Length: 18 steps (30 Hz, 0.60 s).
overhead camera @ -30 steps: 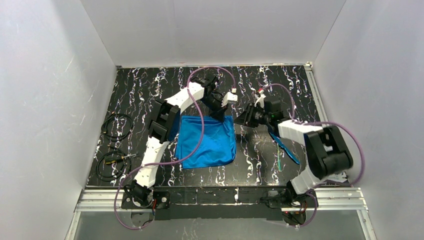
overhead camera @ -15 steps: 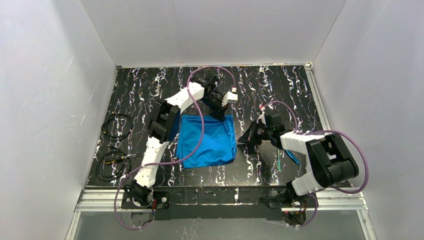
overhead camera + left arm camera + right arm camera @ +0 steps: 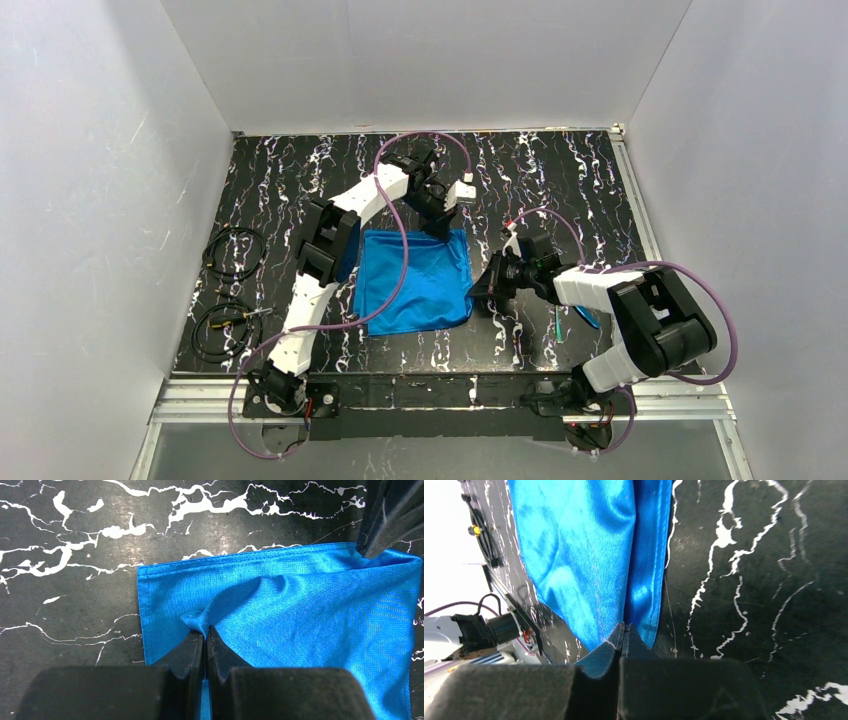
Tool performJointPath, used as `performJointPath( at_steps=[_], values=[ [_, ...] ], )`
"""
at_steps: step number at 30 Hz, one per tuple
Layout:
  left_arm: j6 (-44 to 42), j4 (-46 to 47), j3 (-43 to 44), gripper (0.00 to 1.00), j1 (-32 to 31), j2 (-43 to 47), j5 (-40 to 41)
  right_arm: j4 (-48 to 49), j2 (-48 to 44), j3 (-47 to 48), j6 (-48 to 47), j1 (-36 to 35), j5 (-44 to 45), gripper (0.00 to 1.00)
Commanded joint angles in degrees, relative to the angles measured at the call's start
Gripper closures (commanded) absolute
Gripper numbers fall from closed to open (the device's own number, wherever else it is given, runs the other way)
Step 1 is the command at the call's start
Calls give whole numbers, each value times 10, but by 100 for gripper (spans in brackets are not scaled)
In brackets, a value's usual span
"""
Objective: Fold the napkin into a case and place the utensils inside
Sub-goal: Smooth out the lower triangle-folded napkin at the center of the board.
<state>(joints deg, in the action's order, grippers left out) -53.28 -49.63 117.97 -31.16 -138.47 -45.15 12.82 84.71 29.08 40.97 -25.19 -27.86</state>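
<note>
From the top camera, we see the bright blue square cloth napkin (image 3: 415,285) lying flat on the black, white-veined marble tabletop (image 3: 280,180), between the two arms. The left gripper (image 3: 438,222) stands at its far right corner. The right gripper (image 3: 482,290) stands at the same right edge, nearer to the bases. The thin, shiny blue-green utensils (image 3: 560,325) lie on the right, partly under the right forearm and well apart from the napkin.

In the left wrist camera, the left gripper (image 3: 205,632) is closed and pinches a small raised pleat of the napkin (image 3: 300,610), just inside the stitched hem.

In the right wrist camera, the right gripper (image 3: 623,630) is closed too, and it appears to clamp the napkin (image 3: 579,555) at its hemmed edge; the bare tabletop (image 3: 749,580) is beside it.

We judge that the next fold depends on this: both grips sit on the right edge, and the cloth spreads to the left of them.
</note>
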Motion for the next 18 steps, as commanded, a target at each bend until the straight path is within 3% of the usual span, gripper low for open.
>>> performJointPath(
  at_steps=[1, 18],
  values=[
    [8, -2, 28, 100, 0, 8, -6, -19, -2, -2, -20, -11, -15, 99],
    [37, 30, 49, 100, 0, -7, 10, -46, 30, -28, -49, -13, -26, 99]
  ],
)
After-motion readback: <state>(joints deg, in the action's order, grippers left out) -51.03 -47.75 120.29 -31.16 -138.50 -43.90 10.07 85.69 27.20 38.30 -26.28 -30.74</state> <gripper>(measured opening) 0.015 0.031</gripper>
